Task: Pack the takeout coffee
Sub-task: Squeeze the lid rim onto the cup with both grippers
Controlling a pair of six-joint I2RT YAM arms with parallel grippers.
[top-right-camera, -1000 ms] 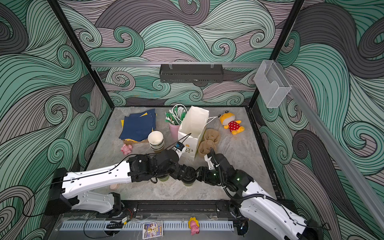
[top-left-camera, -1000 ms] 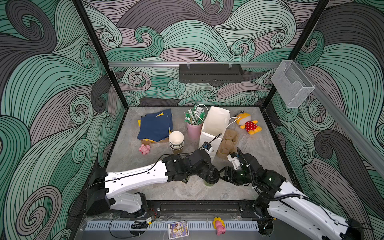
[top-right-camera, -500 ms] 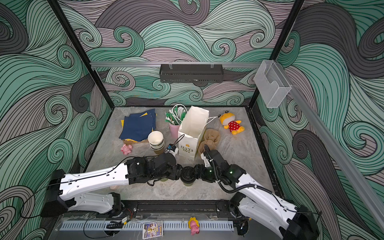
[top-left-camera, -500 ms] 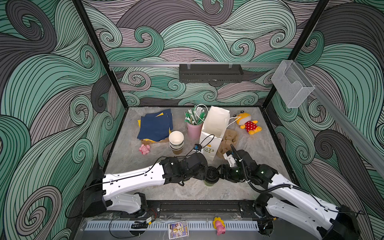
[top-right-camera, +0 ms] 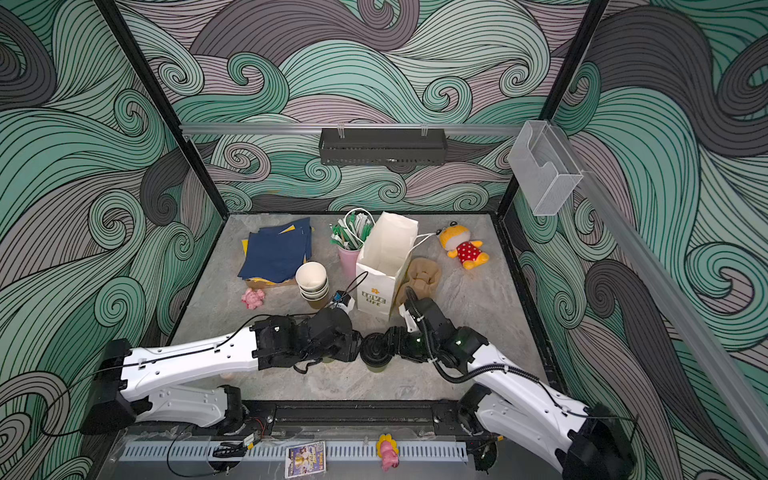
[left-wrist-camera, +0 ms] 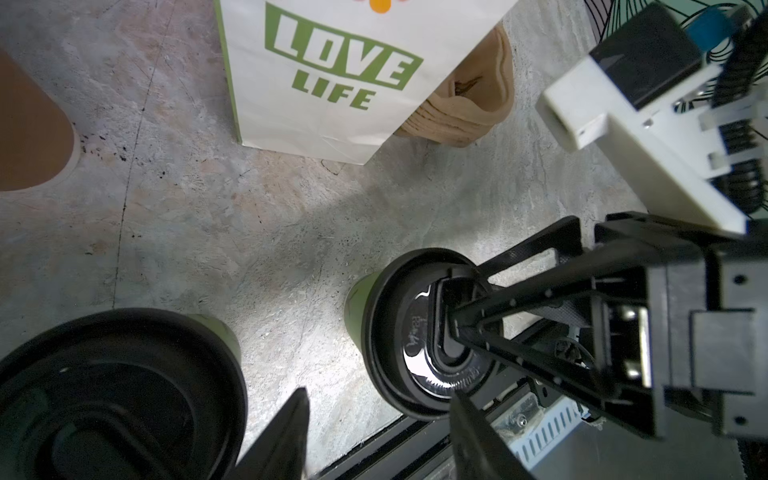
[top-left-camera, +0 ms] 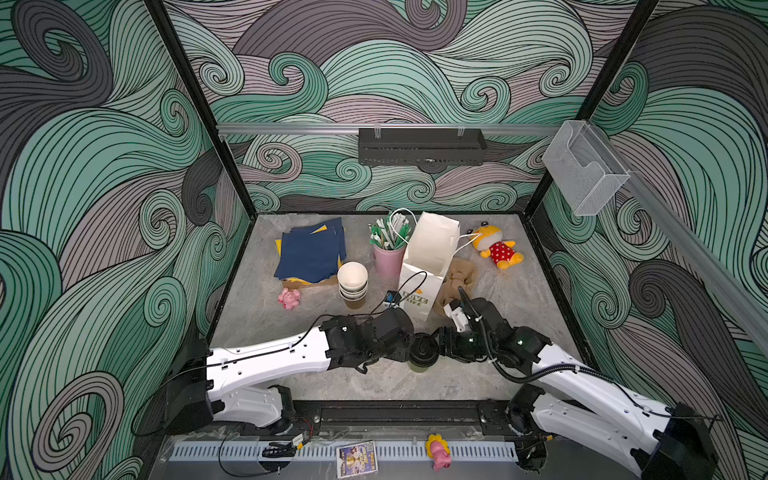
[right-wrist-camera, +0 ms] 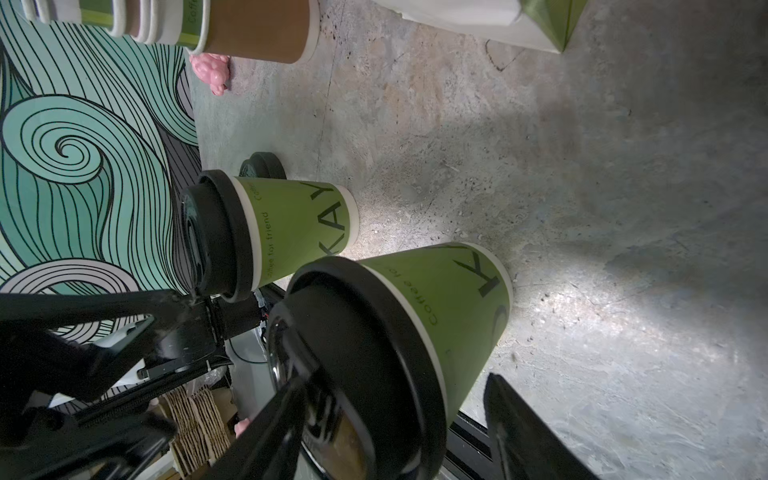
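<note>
— What is seen of the setting?

— A grey, stone-look tabletop (top-left-camera: 374,386) is enclosed by walls (top-left-camera: 104,187) printed with green and grey swirls. Toward the back edge a white paper bag (top-left-camera: 430,257) is stood open. A pink cup of straws (top-left-camera: 388,262) is placed just beside it, and a stack of empty cups (top-left-camera: 353,276) nearer the middle.

— Where are the coffees found?

— Both are stood upright near the middle of the front edge, close together but apart. The first green cup (top-left-camera: 420,366), capped with a black lid (top-left-camera: 422,351), is shown in both top views. The second green cup (right-wrist-camera: 291,224), lidded as well, is placed on the side toward the left edge. In the top views it is largely hidden under the left arm (top-right-camera: 187,361).

— How are the right gripper's fingers set?

— The right gripper (right-wrist-camera: 395,380) is spread wide around the top of the first green cup. One finger is seen across the lid, though contact cannot be told. A gap is left between the other finger and the cup's wall, so no closed grip is shown.

— And the left?

— The left gripper (left-wrist-camera: 378,397) is held partly apart and nothing is gripped. Only bare tabletop and the rim of the first cup's lid are seen between its fingertips. The second green cup is seen just outside one finger.
</note>
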